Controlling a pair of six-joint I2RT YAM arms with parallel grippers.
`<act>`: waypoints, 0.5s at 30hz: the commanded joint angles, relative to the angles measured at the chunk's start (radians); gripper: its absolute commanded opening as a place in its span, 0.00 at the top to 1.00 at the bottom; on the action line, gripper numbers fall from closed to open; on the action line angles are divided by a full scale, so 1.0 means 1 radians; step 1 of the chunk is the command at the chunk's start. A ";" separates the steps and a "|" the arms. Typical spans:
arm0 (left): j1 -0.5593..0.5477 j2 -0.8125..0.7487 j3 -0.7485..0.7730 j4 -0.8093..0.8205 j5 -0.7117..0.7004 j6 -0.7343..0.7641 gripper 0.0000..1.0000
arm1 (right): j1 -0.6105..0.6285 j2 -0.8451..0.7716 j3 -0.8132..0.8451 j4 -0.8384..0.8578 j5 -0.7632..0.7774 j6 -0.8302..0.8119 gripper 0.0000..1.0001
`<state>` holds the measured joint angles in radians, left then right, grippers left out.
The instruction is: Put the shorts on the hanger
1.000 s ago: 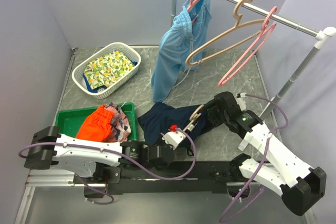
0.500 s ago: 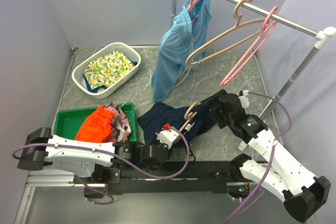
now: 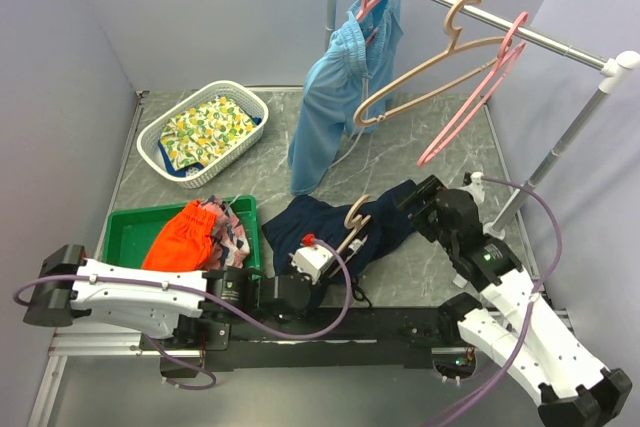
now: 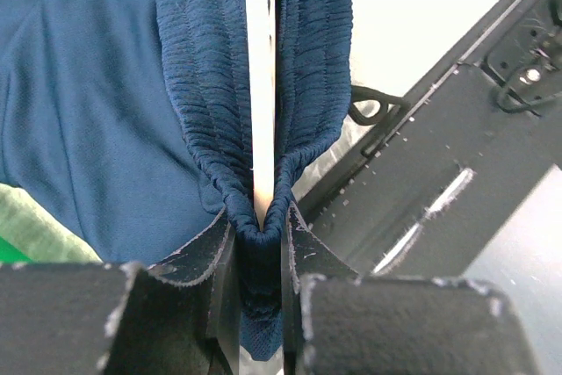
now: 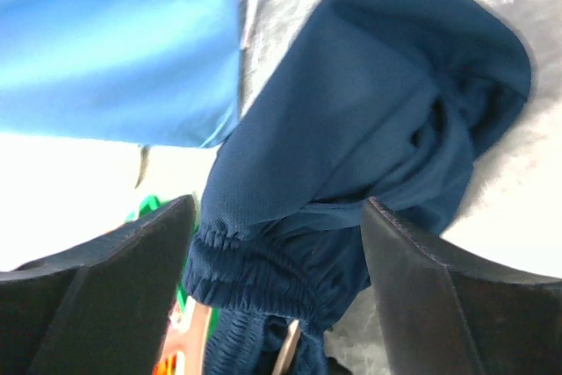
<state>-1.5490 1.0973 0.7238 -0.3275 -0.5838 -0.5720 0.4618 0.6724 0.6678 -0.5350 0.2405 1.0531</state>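
Note:
The navy shorts lie crumpled on the table in front of the arms. The beige hanger is threaded into their waistband, its hook sticking up. My left gripper is shut on the gathered waistband, with the hanger's arm running inside that fabric. My right gripper stands open at the right end of the shorts. Its fingers are wide apart, with the waistband in the gap but not touching them.
A green tray holds an orange garment. A white basket sits at the back left. Light-blue shorts hang from the rail, beside a beige hanger and a pink one.
My right gripper has opened and drawn back to the right, off the hanger. The left gripper has shifted a little left, taking the hanger and waistband along.

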 commanded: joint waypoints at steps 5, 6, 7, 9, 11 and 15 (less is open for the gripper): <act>0.073 -0.115 0.048 -0.076 0.179 -0.052 0.99 | 0.108 -0.171 -0.138 0.233 -0.096 -0.240 0.30; 0.105 -0.129 0.046 -0.080 0.206 -0.049 0.99 | 0.132 -0.175 -0.148 0.242 -0.081 -0.243 0.34; 0.125 -0.142 0.046 -0.084 0.264 -0.046 0.99 | 0.161 -0.178 -0.161 0.247 -0.064 -0.245 0.35; 0.165 -0.168 0.058 -0.105 0.295 -0.034 0.99 | 0.242 -0.185 -0.177 0.266 -0.017 -0.261 0.36; 0.185 -0.171 0.074 -0.137 0.323 -0.022 0.99 | 0.293 -0.169 -0.183 0.285 0.035 -0.272 0.36; 0.205 -0.162 0.127 -0.185 0.348 0.010 0.99 | 0.431 -0.085 -0.159 0.276 0.164 -0.263 0.36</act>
<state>-1.3560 0.9489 0.7574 -0.4988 -0.3080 -0.5930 0.7959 0.5156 0.4858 -0.3199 0.2432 0.8192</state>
